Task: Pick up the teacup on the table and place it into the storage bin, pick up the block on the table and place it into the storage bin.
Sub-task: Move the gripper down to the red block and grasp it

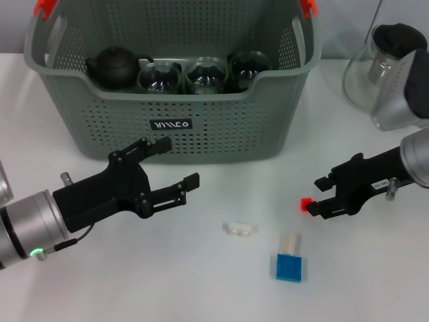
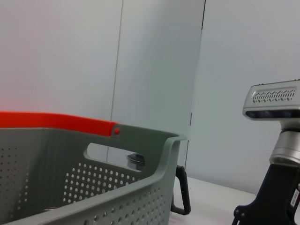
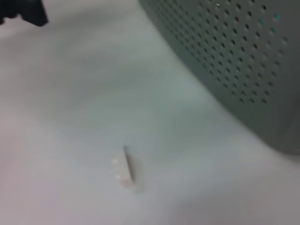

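Note:
The grey-green storage bin (image 1: 221, 137) stands at the back centre, and its wall also fills part of the wrist views (image 2: 98, 187) (image 3: 243, 61). Three glass teacups (image 1: 204, 75) and a black teapot (image 1: 115, 67) sit inside it. No teacup shows on the table. A small red block (image 1: 305, 203) lies at the lower fingertip of my right gripper (image 1: 316, 195), whose fingers stand apart; I cannot tell if they touch it. A white block (image 1: 239, 229) (image 3: 124, 171) and a blue block (image 1: 289, 266) lie on the table. My left gripper (image 1: 179, 162) hangs open and empty before the bin.
A glass pitcher with a black lid (image 1: 385, 64) stands on the table at the back right, behind my right arm. Orange handle clips (image 1: 44, 7) top the bin's rim.

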Robot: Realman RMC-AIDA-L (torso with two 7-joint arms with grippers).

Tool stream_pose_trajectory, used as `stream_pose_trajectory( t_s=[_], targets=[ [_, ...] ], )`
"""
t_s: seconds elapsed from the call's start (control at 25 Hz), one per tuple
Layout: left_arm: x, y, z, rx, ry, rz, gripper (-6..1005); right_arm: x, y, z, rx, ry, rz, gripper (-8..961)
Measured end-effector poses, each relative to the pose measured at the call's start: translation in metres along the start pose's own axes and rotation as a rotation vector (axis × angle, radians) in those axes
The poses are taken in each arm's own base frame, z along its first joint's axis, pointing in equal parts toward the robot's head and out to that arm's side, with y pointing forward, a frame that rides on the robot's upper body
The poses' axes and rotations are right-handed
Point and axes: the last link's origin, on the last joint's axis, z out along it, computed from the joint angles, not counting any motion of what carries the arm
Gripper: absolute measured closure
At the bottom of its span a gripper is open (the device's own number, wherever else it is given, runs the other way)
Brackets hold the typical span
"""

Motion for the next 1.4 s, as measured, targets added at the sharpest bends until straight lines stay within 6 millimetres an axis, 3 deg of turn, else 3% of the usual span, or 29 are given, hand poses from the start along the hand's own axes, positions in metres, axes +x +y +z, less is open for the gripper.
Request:
stream_pose_trajectory(
  t_s=[0.36, 0.96, 1.2, 1.4],
  targets=[
    [-0.003, 0.001, 0.001, 0.013, 0.006, -0.016, 125, -0.004, 0.003, 0.020, 0.035, 0.052, -0.049, 360],
    [-0.004, 0.001, 0.003, 0.016, 0.001, -0.014, 125, -0.008, 0.003, 0.028, 0.046, 0.066, -0.024, 373],
    [-0.004, 0.001, 0.003, 0.016, 0.001, -0.013, 125, -0.007, 0.004, 0.030, 0.043, 0.078, -0.029, 549],
    [-0.005, 0.001, 0.003, 0.017, 0.000, -0.014, 125, -0.007, 0.003, 0.030, 0.047, 0.079, -0.028, 605]
  ],
)
